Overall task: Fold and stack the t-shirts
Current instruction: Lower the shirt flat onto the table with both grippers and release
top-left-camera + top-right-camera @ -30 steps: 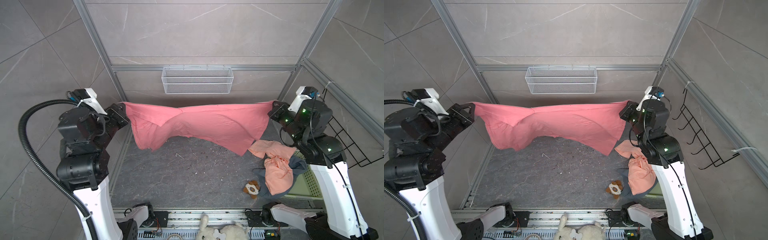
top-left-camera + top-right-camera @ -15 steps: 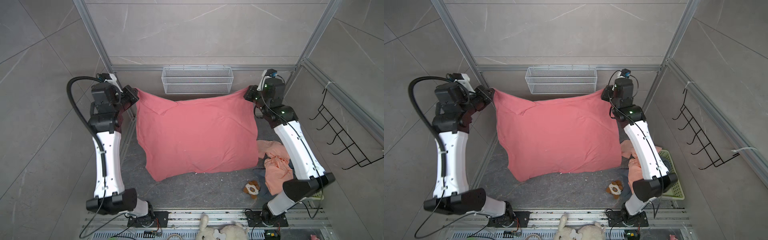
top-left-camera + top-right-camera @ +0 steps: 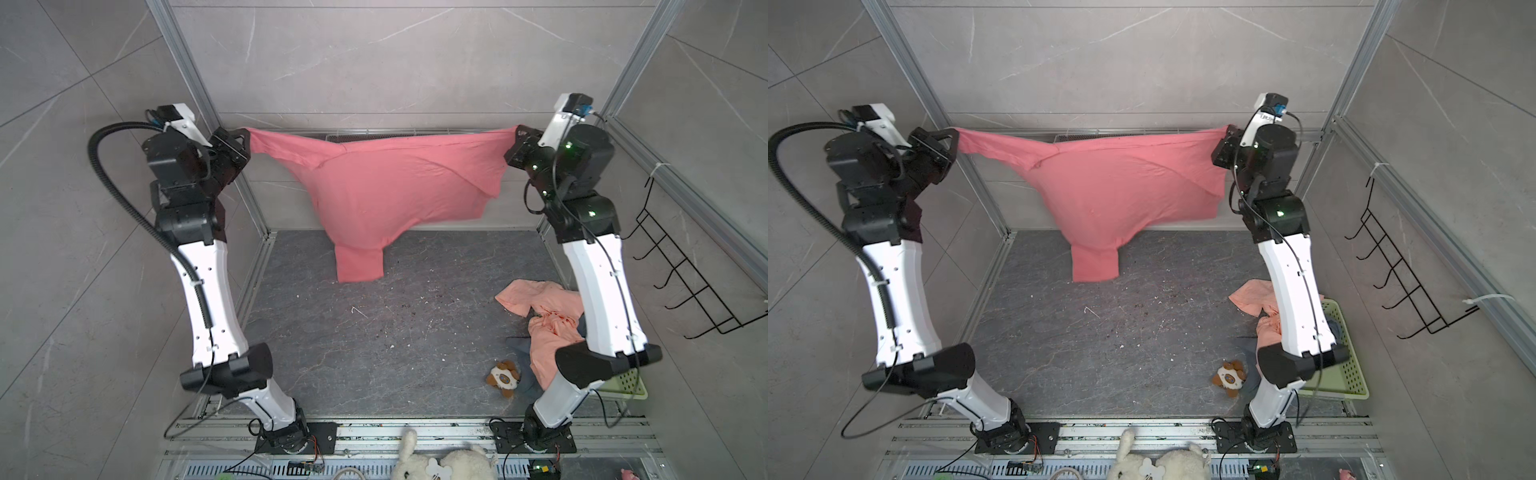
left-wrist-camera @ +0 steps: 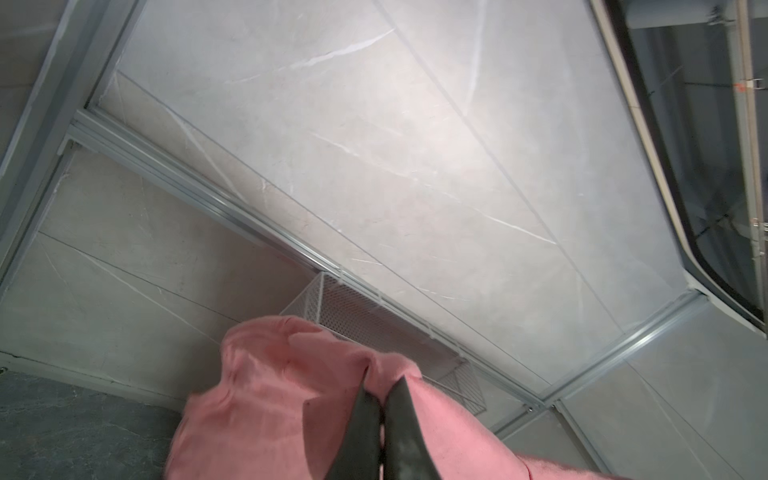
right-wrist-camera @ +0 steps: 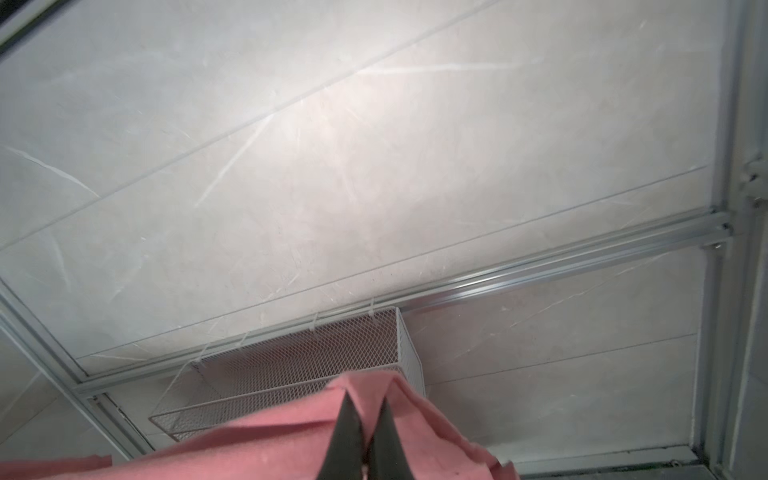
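Hanging before the mesh shelf, the coral-red t-shirt sags. Left pincer and right pincer each pinch a corner.

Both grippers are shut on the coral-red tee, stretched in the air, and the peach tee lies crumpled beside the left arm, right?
No: the peach tee lies crumpled beside the right arm, not the left, as both top views show. The left gripper and right gripper are shut on the coral-red tee, stretched in the air.
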Available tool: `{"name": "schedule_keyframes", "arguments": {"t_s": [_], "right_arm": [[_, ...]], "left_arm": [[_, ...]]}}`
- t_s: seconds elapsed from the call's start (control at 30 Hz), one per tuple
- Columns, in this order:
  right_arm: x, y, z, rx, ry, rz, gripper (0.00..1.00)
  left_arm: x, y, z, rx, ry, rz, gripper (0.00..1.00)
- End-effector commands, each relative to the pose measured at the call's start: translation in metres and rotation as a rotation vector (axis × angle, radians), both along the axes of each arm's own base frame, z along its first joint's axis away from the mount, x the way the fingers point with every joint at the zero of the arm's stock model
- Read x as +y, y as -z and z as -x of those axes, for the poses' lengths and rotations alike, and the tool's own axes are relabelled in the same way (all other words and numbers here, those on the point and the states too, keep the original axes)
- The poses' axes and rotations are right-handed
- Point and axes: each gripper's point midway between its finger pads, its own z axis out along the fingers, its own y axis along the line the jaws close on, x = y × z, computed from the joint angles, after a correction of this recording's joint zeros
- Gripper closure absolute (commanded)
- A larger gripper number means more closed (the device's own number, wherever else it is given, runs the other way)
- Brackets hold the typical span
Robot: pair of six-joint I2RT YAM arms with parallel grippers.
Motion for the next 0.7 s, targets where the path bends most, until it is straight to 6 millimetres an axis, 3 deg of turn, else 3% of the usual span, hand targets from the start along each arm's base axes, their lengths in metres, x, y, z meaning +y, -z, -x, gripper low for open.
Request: {"name": "schedule_keyframes", "arguments": {"t_s": [0.0, 0.07, 0.17, 0.27, 0.33, 0.4, 0.47, 0.57, 0.67], "right_arm": [[-0.013, 0.006, 0.027, -0.006, 0.027, 0.035, 0.99], [-0.017, 0.045, 0.028, 0.093, 0.045, 0.061, 0.99], [-0.019, 0.126, 0.029, 0.298, 0.057, 0.086, 0.99], [-0.019, 0.238, 0.035, 0.545, 0.054, 0.079, 0.99], [-0.021, 0.314, 0.046, 0.702, 0.065, 0.053, 0.99], [-0.019, 0.376, 0.058, 0.815, 0.054, 0.039, 0.99], [-0.019, 0.427, 0.074, 0.936, 0.057, 0.024, 1.0], [-0.022, 0.481, 0.095, 1.079, 0.074, 0.031, 1.0], [-0.022, 0.518, 0.108, 1.207, 0.07, 0.066, 1.0]], "left_arm": [[-0.01, -0.031, 0.062, -0.146, -0.031, -0.049, 1.0], [-0.008, 0.011, 0.063, -0.033, -0.047, -0.022, 1.0], [-0.008, 0.1, 0.065, 0.203, -0.047, 0.034, 1.0], [-0.019, 0.212, 0.074, 0.494, 0.005, 0.143, 1.0], [-0.03, 0.301, 0.093, 0.72, 0.034, 0.231, 1.0], [-0.039, 0.375, 0.119, 0.903, 0.043, 0.301, 1.0], [-0.046, 0.434, 0.15, 1.072, 0.024, 0.364, 1.0], [-0.057, 0.485, 0.188, 1.256, 0.021, 0.416, 1.0], [-0.06, 0.51, 0.212, 1.379, 0.005, 0.4, 1.0]]}}
